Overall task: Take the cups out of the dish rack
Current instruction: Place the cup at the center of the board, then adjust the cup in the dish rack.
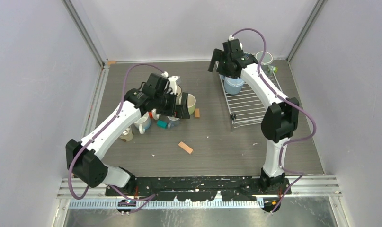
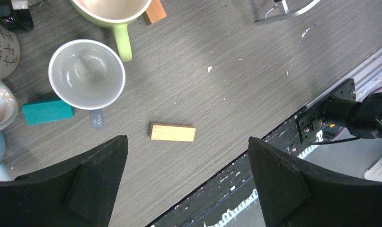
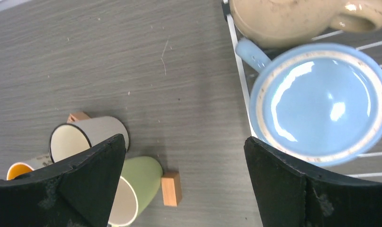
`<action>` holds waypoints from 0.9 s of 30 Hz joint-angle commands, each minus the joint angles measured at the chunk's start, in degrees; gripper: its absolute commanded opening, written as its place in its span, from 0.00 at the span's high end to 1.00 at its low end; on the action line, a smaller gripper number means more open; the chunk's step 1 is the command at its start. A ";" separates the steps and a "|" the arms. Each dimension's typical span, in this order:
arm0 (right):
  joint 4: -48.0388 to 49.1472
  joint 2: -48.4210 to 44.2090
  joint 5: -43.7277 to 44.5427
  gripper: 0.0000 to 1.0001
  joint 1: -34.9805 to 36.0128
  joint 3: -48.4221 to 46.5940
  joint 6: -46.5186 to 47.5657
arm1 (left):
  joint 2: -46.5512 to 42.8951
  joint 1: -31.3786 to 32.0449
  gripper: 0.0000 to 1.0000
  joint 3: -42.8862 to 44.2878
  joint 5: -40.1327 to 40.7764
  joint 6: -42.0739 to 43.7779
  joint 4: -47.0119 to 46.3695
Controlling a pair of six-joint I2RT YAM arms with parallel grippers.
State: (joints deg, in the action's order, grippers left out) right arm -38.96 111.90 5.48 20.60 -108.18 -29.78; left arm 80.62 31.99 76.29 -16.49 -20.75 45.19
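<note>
The dish rack (image 1: pixel 249 105) is a silver wire grid at the right of the table. A light blue cup (image 3: pixel 321 101) stands upside down in it, and a tan cup (image 3: pixel 293 19) lies just beyond. A grey-green cup (image 1: pixel 263 57) is at the rack's far end. My right gripper (image 3: pixel 185 142) hovers open above the rack's left edge, holding nothing. Several cups stand on the table at the left, among them a grey-white one (image 2: pixel 87 75) and a lime green one (image 2: pixel 111 12). My left gripper (image 2: pixel 187 142) is open and empty just in front of them.
A wooden block (image 2: pixel 173 132) lies on the table below my left gripper, and a teal block (image 2: pixel 47 111) rests beside the grey-white cup. Another wooden block (image 3: pixel 171 189) touches the lime green cup. The table's near edge carries the black base rail (image 1: pixel 198 182).
</note>
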 commanded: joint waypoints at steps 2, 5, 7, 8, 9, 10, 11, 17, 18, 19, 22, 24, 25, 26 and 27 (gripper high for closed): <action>-0.10 5.37 -0.54 0.00 -0.21 -9.40 1.50 | -3.42 0.27 0.00 -1.77 -2.03 0.12 -4.25; -1.83 8.76 -0.73 0.00 -0.25 -13.38 1.41 | -3.77 0.27 0.00 -2.23 -2.78 -0.12 -4.48; -2.52 10.64 -0.90 0.00 -0.26 -15.17 1.33 | -4.07 0.23 0.00 -2.58 -2.96 -0.14 -4.58; -2.83 11.49 -0.84 0.00 -0.26 -16.11 1.27 | -4.22 0.26 0.00 -2.65 -2.97 -0.16 -4.58; -3.33 12.54 -0.85 0.00 -0.22 -17.00 1.22 | -4.32 0.27 0.00 -2.78 -3.00 -0.21 -4.65; -3.91 13.55 -0.82 0.00 -0.21 -18.04 1.15 | -4.33 0.27 0.00 -2.76 -3.02 -0.25 -4.68; -4.48 14.47 -0.71 0.00 -0.23 -19.18 1.13 | -4.33 0.25 0.00 -2.84 -3.02 -0.24 -4.67; -6.04 16.51 1.60 0.00 -0.21 -19.10 1.60 | -4.73 0.27 0.00 -3.21 -2.85 -0.23 -4.67; -6.09 16.43 2.02 0.00 -0.25 -18.70 1.84 | -4.83 0.25 0.00 -3.25 -2.85 -0.25 -4.65; -6.16 16.34 2.42 0.00 -0.23 -18.39 2.02 | -4.80 0.27 0.00 -3.32 -2.72 -0.25 -4.58; -7.37 16.25 3.49 0.00 -0.38 -18.16 2.55 | -5.02 0.27 0.00 -3.59 -2.71 -0.29 -4.55; -8.14 16.02 4.06 0.00 -0.57 -17.68 2.85 | -5.11 0.25 0.00 -3.66 -2.70 -0.34 -4.58; -8.30 15.67 4.29 0.00 -0.69 -17.15 3.02 | -5.12 0.27 0.00 -3.65 -2.67 -0.34 -4.58; -8.32 15.23 4.42 0.00 -0.73 -16.31 3.20 | -5.12 0.27 0.00 -3.69 -2.67 -0.42 -4.58; -8.21 14.68 4.57 0.00 -0.90 -15.44 3.35 | -5.07 0.25 0.00 -3.69 -2.67 -0.38 -4.58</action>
State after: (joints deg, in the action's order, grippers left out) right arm -46.00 129.38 7.01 20.51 -125.21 -28.14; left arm 77.54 32.03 72.82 -18.24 -20.82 42.94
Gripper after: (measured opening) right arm 0.996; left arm 0.996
